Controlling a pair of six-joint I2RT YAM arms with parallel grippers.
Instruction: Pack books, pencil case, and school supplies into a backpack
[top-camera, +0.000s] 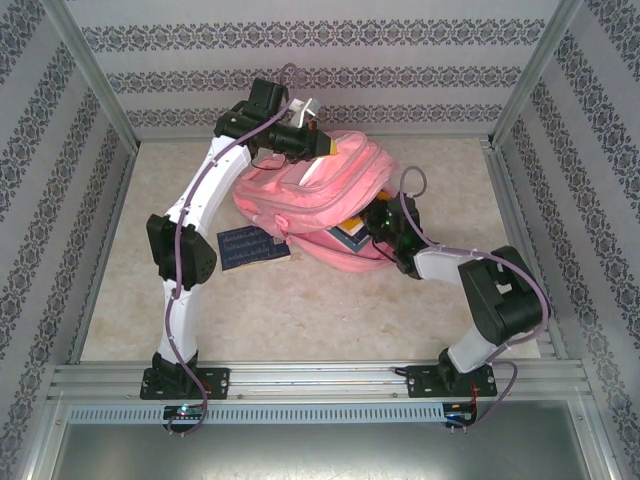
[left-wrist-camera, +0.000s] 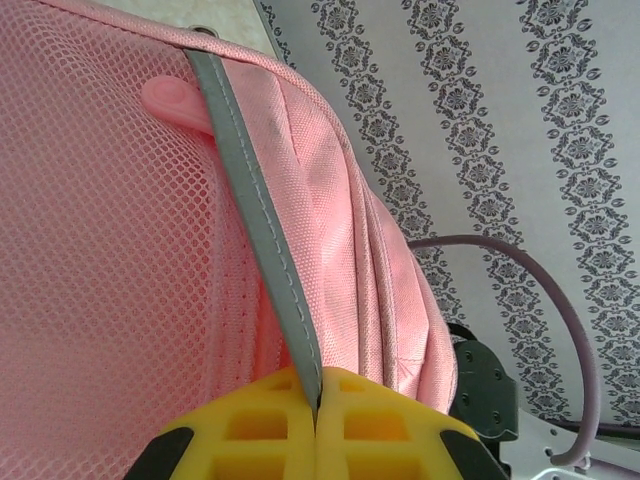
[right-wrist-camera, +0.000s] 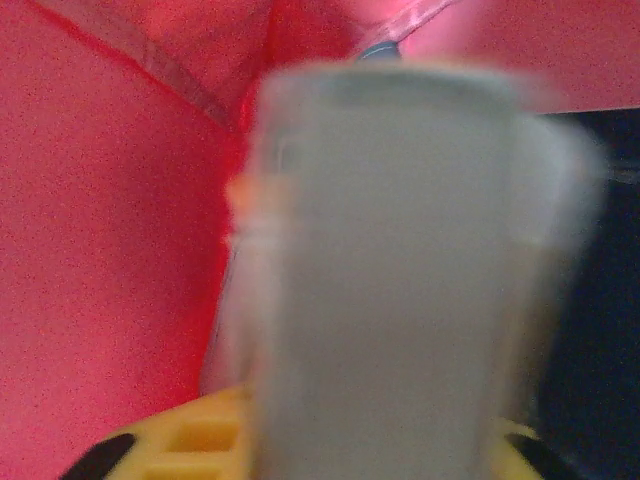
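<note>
Large pink fabric backpack (top-camera: 300, 190) lies mid-way along the table's (top-camera: 300, 320) far edge, left gripper (left-wrist-camera: 316, 400) clamped tight on its grey strap (left-wrist-camera: 250, 200). Right gripper (top-camera: 383, 228) sits at its mouth; it is partly open

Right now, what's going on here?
The left jaws are shut on the grey strap of the large pink fabric backpack. The right jaws are at its open mouth, with a blurred pale oblong thing before them; whether they grip it is unclear. One navy book with white print lies on the table beside the backpack.
</note>
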